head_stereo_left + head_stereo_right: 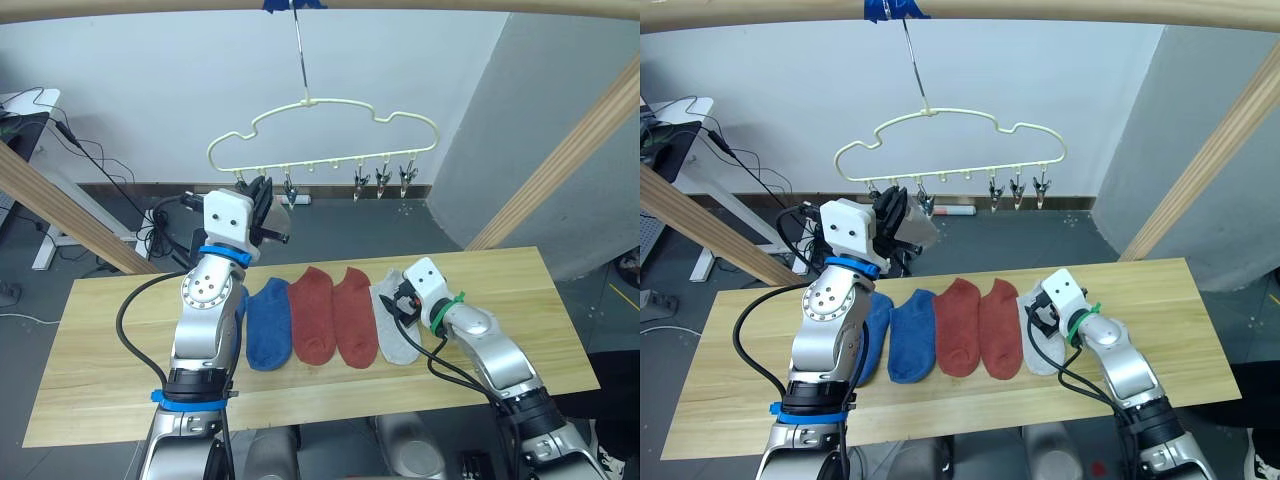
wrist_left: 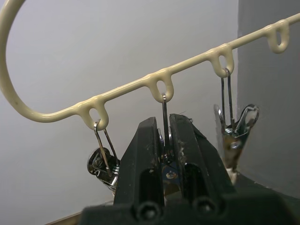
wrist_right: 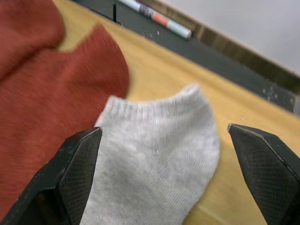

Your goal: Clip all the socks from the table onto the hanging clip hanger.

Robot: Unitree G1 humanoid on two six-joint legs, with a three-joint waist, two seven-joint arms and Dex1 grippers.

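Two ribbed rust-red socks (image 1: pixel 335 316), wavy hanger (image 1: pixel 322 137).

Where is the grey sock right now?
The grey sock lies on the table, rightmost in the row, beside a red sock, with the right gripper open over it.

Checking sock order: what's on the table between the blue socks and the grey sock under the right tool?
Two rust-red socks, side by side, lie between the blue socks and the grey sock, as the left eye view shows.
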